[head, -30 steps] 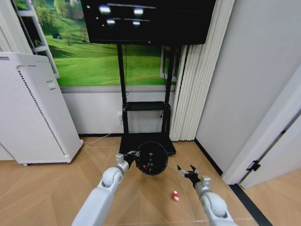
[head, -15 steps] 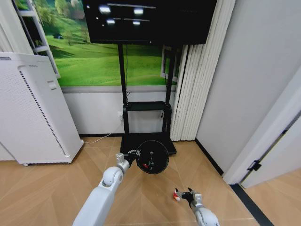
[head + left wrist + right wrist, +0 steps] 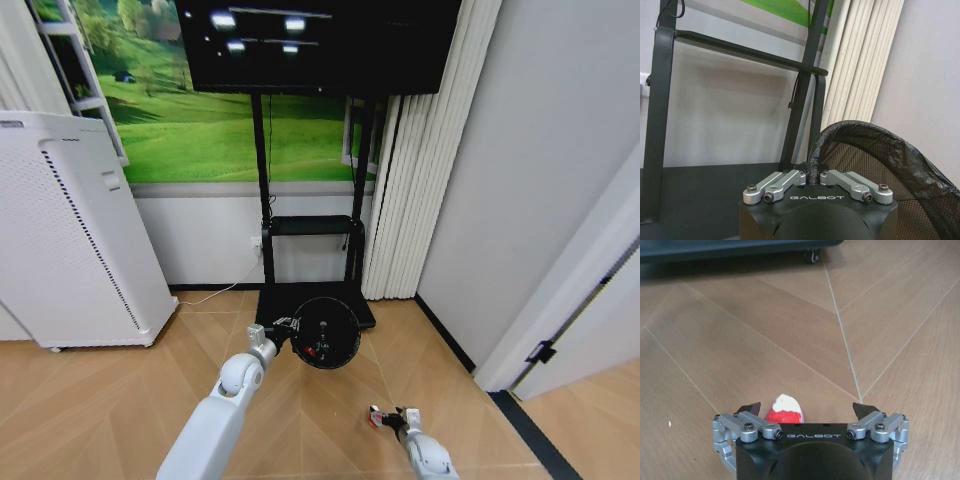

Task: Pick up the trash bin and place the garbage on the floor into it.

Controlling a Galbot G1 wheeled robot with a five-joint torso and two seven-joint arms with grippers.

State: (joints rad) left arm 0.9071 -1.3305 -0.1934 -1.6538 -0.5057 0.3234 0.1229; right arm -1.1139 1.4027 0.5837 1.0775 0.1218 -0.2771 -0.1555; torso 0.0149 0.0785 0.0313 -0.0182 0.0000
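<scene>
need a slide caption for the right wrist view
Open right gripper poised over a crumpled red-and-white wrapper on the herringbone floor.

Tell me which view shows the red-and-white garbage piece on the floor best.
The right wrist view: the garbage piece lies large on the floor, between the open fingers of the right end effector. The head view shows it small, beside that end effector. The left wrist view faces the trash bin.

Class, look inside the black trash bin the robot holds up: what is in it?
Inside the trash bin, held by the left pincer, small red and pale bits lie at the bottom. What they are is too small to tell; the mesh wall hides the rest.
</scene>
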